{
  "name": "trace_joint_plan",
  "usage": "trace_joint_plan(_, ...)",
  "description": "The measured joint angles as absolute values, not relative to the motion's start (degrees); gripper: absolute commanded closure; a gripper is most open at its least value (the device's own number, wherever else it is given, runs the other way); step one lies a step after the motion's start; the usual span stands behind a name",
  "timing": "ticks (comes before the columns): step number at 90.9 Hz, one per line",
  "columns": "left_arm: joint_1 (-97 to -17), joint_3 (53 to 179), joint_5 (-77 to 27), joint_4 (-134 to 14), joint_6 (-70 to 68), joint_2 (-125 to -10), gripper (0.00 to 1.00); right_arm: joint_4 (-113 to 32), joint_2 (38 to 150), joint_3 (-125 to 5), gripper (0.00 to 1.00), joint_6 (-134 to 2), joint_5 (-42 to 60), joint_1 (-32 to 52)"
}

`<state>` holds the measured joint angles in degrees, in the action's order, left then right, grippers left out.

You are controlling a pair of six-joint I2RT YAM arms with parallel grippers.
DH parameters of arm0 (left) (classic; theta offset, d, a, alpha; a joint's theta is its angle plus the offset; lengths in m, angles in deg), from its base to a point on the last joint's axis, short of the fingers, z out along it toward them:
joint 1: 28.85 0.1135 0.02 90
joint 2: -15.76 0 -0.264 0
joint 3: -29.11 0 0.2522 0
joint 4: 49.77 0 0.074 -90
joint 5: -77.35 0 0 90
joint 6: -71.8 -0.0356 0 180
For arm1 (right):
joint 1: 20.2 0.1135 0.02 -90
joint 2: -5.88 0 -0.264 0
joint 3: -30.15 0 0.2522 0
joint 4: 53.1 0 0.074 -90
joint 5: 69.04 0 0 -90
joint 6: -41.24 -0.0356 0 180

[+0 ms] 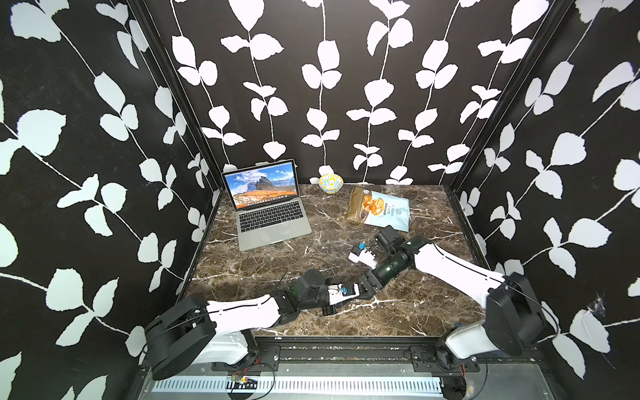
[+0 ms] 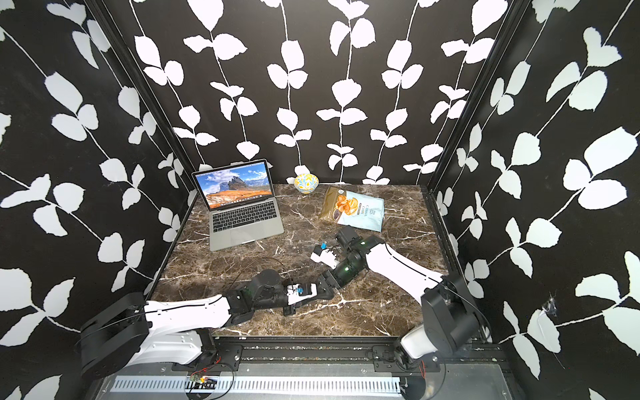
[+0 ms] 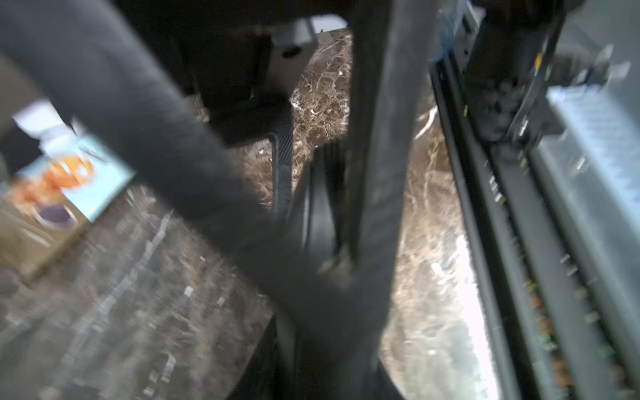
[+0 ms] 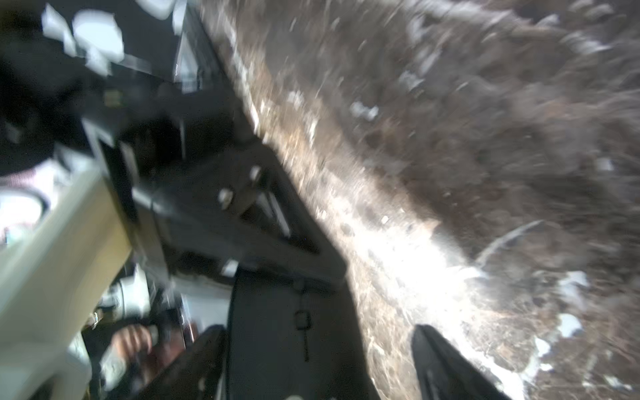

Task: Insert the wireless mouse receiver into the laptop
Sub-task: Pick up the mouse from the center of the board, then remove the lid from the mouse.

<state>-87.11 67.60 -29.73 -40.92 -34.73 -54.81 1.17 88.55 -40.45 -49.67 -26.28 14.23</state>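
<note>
At the upper left of the brown marble counter point(image 1: 277, 266) we see the open silver-grey laptop point(image 1: 268, 211), its screen showing an orange-and-blue landscape, well apart from both arms. Right of it, by the back wall, sits a small yellow-and-blue patterned bowl point(image 1: 330, 183). Further right a blue-and-gold chip bag point(image 1: 379, 209) lies flat, near the right arm's wrist. Low in the middle, the left fingers point(image 1: 360, 291) meet the right fingers point(image 4: 438, 362). We cannot tell the left pair's gap. The right pair stands spread.

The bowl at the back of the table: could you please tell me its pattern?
The bowl is white with yellow and blue painted motifs, clearest in a top view.
</note>
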Motion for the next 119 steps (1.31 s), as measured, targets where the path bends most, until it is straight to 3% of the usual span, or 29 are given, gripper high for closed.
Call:
trace_joint_plan(23, -81.0, 66.4, -35.0, -46.6, -7.0, -47.7, 1.00, -24.5, 71.4, -23.6, 0.10, -56.3, -21.4, 13.9)
trace_joint_plan(52, -78.1, 70.0, -46.2, -58.9, 3.3, -47.2, 1.00, -38.5, 68.8, -15.9, 0.19, -50.3, -19.6, 18.3)
trace_joint_plan(72, -77.9, 70.9, -48.3, -60.7, 4.6, -47.6, 1.00, -38.1, 71.3, -17.2, 0.46, -45.8, -20.2, 21.2)
trace_joint_plan(84, -77.5, 70.9, -49.0, -61.1, 5.3, -48.0, 1.00, -37.1, 72.5, -17.8, 0.67, -44.0, -20.5, 21.4)
trace_joint_plan(91, -76.9, 70.8, -50.1, -62.4, 4.8, -48.3, 1.00, -35.4, 72.6, -18.1, 0.72, -43.4, -20.8, 21.2)
trace_joint_plan(101, -76.1, 70.8, -51.7, -62.0, 5.0, -49.2, 1.00, -34.8, 72.6, -18.1, 0.66, -43.2, -21.1, 20.7)
trace_joint_plan(108, -74.7, 70.8, -53.3, -60.6, 5.9, -50.1, 1.00, -36.0, 72.7, -17.8, 0.44, -44.5, -21.4, 19.4)
trace_joint_plan(111, -74.0, 70.9, -53.9, -60.0, 6.9, -50.5, 1.00, -37.2, 72.7, -17.5, 0.39, -45.3, -20.8, 18.7)
trace_joint_plan(119, -71.6, 70.9, -54.3, -60.0, 9.4, -52.1, 1.00, -39.8, 72.7, -16.5, 0.37, -49.0, -17.3, 15.9)
